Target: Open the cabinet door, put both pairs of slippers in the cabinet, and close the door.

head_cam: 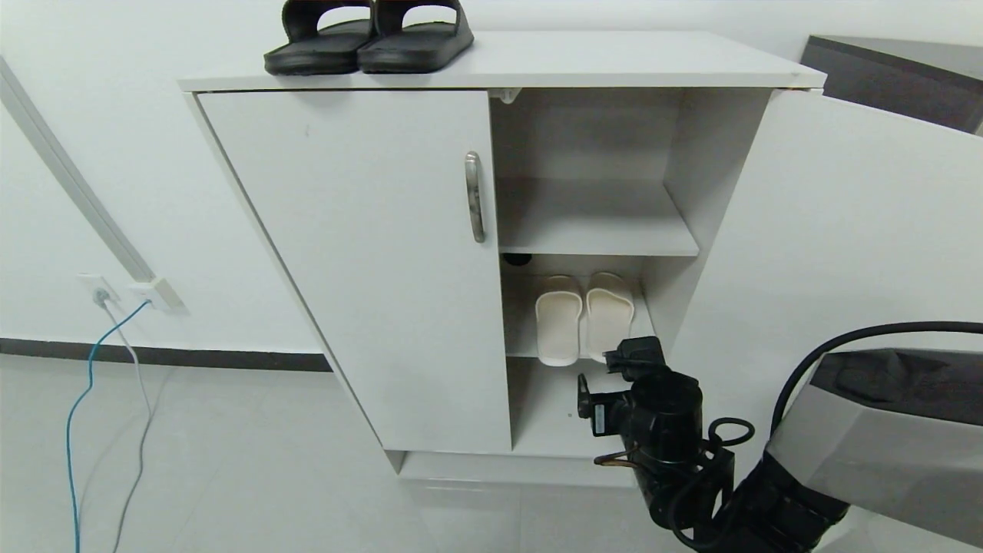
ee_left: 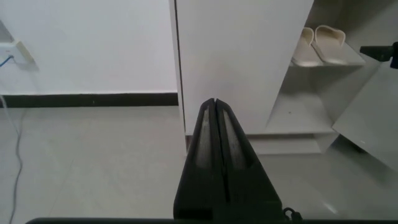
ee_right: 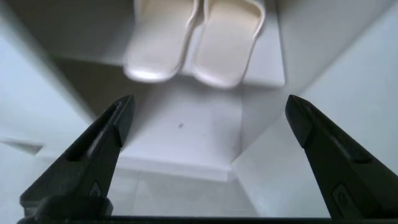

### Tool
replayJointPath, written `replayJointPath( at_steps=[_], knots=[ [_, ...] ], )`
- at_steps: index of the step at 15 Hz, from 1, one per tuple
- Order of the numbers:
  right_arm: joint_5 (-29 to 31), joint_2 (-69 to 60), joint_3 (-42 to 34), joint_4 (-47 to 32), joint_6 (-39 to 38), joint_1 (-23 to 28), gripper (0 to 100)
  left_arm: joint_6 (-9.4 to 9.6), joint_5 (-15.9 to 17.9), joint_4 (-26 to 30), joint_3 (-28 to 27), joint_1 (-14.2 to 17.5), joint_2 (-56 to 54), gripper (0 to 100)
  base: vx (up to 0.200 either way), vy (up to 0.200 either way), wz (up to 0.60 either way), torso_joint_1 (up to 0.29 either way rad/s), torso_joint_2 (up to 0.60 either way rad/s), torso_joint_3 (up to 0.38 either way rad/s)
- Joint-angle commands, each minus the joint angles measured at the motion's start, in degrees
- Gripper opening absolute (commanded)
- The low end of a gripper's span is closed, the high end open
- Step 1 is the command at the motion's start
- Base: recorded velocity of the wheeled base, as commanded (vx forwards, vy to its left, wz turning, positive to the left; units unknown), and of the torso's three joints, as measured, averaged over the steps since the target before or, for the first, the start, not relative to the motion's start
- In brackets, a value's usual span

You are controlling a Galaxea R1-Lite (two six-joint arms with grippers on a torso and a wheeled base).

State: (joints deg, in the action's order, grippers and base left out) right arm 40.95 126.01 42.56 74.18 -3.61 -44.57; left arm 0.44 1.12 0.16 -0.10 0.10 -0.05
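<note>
You've got 1 white cabinet (head_cam: 614, 57) against the wall, w/ 2 doors. The R door (head_cam: 845, 230) stands wide open, angled out toward you. The L door (head_cam: 353, 269) is shut, w/ 1 metal handle (head_cam: 474, 197) upright at its inner edge. The open half shows 3 compartments: the top one above the upper shelf (head_cam: 599, 223), the mid one, and the bottom one on the cabinet floor (head_cam: 549, 418).

Slippers: 2 pairs, 4 in all. The black pair (head_cam: 369, 42) sits on the cabinet top, over the L door. They're side by side and touching, near ends at the front edge. The white pair (head_cam: 584, 315) lies in the mid compartment, side by side, near ends just past that shelf's front lip.

Your R arm (head_cam: 660, 422) is low, in front of the bottom compartment and just below the white pair. The R gripper (ee_right: 208, 112) is spread wide, its fingers (ee_right: 106, 137) well apart. The cabinet floor shows between them, w/ the white pair above.

The L gripper (ee_left: 214, 106) has its fingers pressed together. It's out over the floor, facing the shut L door's lower part, well apart from it.

Small stuff: 2 wall sockets (head_cam: 100, 292) L of the cabinet, w/ 2 cables trailing down to the floor: 1 blue cable (head_cam: 77, 407) and 1 grey cable (head_cam: 142, 430).
</note>
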Motion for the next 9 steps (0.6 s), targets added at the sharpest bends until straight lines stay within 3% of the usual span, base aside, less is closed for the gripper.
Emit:
replayJointPath(
  at_steps=[1, 9],
  knots=[
    [0.01, -0.51, -0.02, 0.00, 0.00, -0.26, 100, 0.00, 0.02, 0.02, 0.01, -0.01, 0.05, 0, 0.000, 0.000, 0.00, 0.000, 0.00, 0.000],
    [0.10, -3.06, -1.25, -0.09, 0.09, -0.69, 100, 0.00, 0.02, 0.02, 0.01, -0.01, 0.05, 0, 0.000, 0.000, 0.00, 0.000, 0.00, 0.000]
  ],
)
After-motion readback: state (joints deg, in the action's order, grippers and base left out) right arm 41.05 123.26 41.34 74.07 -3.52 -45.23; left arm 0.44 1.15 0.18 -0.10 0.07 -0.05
